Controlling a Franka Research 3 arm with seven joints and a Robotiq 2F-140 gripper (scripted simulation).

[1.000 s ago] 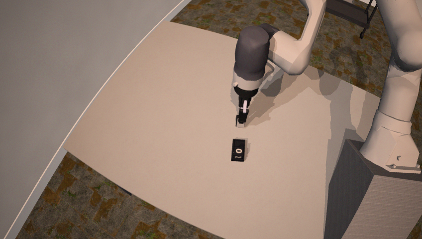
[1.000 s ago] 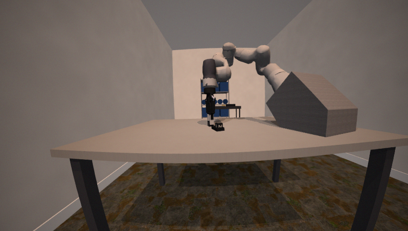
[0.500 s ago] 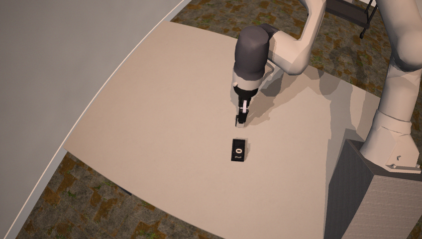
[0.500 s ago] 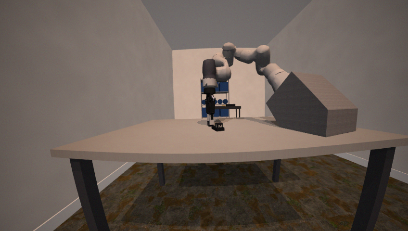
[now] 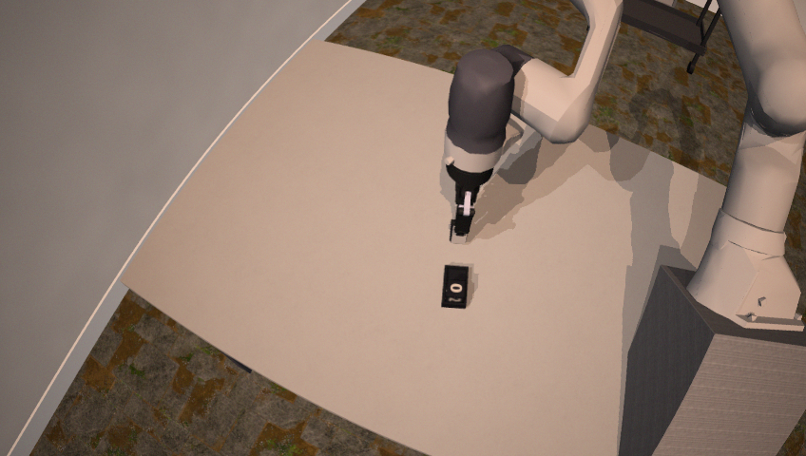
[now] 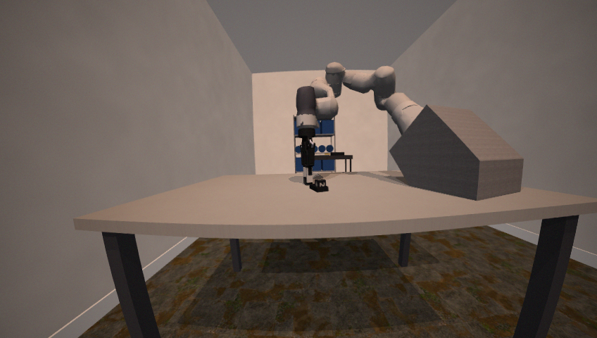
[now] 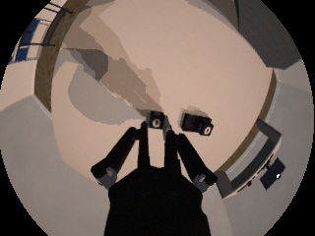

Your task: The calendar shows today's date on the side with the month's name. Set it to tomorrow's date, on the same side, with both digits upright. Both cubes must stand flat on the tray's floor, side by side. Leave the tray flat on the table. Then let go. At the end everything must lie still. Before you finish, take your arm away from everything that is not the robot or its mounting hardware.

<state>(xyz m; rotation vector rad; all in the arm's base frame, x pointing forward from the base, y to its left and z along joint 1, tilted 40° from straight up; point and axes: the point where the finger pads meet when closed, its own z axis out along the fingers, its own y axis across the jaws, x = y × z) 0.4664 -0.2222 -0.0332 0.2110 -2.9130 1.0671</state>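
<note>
I count one cube [image 7: 157, 118] pinched between my two fingertips: my gripper [image 7: 157, 119] is closed on it, the fingers standing narrow with the small dark block between them. It shows a pale mark that I cannot read. Whether it touches the table [image 5: 282, 225] or hangs just above it, I cannot tell.

One tray [image 5: 453, 305] lies flat on the table. In the top view it sits at six o'clock from my gripper [image 5: 459, 234], near but apart. In my wrist view it is just beside the held cube, at three o'clock.

A second cube [image 5: 455, 288] stands in the tray, in the half at six o'clock. Its upper face shows a white 0. The tray's other half, at twelve o'clock, looks dark, and I cannot make out anything standing there. From the exterior view the tray's cube [image 6: 322, 183] shows a white mark on its near face, too small to read.

So: two cubes, one in my grip and one in the tray; one tray; one arm, rising from one grey block [image 5: 706, 367] at the table's four o'clock corner in the top view.
</note>
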